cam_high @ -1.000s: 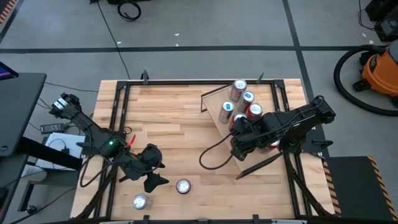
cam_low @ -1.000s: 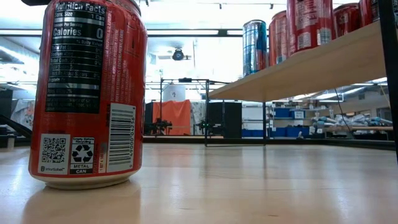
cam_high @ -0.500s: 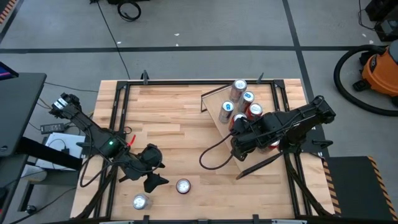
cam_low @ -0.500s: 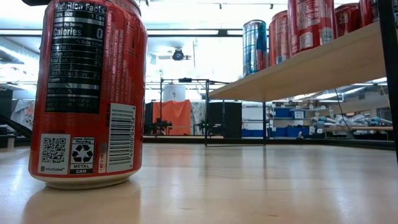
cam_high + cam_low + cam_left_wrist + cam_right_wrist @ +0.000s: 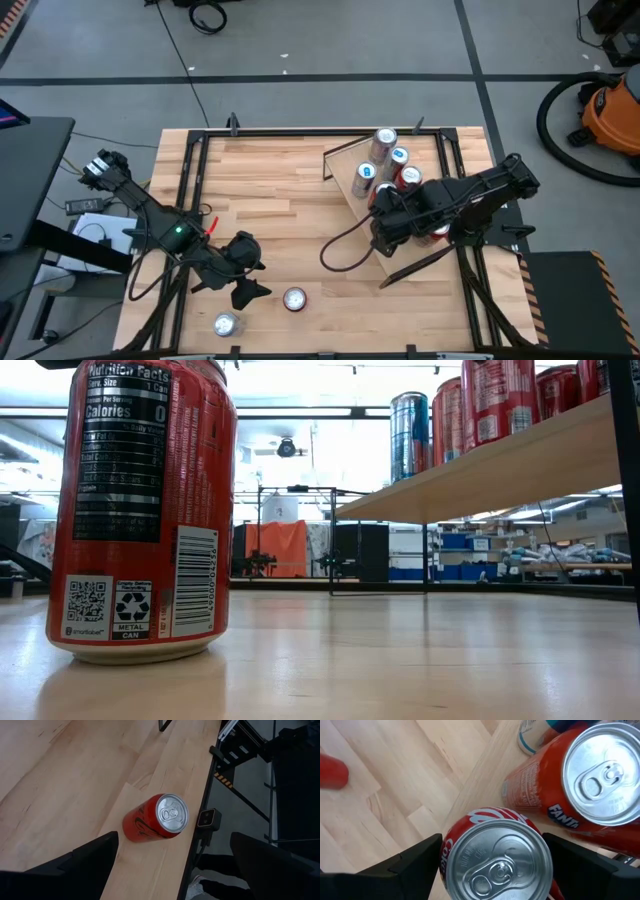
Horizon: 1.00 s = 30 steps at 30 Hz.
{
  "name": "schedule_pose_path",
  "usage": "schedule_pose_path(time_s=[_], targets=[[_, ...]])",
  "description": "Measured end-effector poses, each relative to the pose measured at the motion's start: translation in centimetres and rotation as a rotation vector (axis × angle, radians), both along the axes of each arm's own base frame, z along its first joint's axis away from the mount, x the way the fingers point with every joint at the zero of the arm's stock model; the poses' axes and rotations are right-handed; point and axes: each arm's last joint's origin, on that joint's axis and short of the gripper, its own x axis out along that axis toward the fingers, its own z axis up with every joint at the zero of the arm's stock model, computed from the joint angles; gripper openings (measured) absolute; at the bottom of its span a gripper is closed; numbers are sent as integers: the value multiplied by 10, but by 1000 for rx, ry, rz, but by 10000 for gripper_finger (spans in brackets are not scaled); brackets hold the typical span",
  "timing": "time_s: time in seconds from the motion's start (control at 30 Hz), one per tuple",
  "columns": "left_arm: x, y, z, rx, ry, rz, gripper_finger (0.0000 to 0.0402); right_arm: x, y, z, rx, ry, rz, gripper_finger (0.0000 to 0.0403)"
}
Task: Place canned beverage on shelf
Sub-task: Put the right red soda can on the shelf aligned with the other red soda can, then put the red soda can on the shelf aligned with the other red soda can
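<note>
Butcher-block table [image 5: 280, 200], high view: shelf [image 5: 350, 165] at 2 o'clock, right gripper [image 5: 385, 222] over its near end. Left gripper [image 5: 243, 278] idles wide at 7 o'clock beside a red can [image 5: 294, 299].
Right wrist view: jaws parted, straddling a cola can [image 5: 492, 857] on the plank. Best lift straight up, clearing the Fanta can [image 5: 570, 785].

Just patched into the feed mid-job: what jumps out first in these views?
The cluster of upright drink cans on the light wooden shelf at the table's right, with the right gripper open astride a red cola can beside an orange Fanta can. Next, the big red cola can filling the low view, standing on the tabletop near the open left gripper, with a silver-topped can beside it.
</note>
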Motion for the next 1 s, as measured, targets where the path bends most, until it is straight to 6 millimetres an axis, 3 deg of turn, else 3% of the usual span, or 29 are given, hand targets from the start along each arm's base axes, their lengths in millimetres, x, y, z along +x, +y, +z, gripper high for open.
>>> schedule_pose_path(time_s=[0.13,0.53,0.63,0.83,1.0], targets=[[0,0,0,-2,0,2,396,-3,-2,8,9,-23,13,349],[0,0,0,5,-2,-3,396,-30,-12,58,35,-269,44,348],[1,0,1,16,-25,22,396,-28,-4,60,42,-299,99,348],[6,2,1,38,-64,66,396,-31,14,49,-11,-197,182,348],[6,2,2,61,-80,68,396,-38,28,54,-80,-280,224,348]])
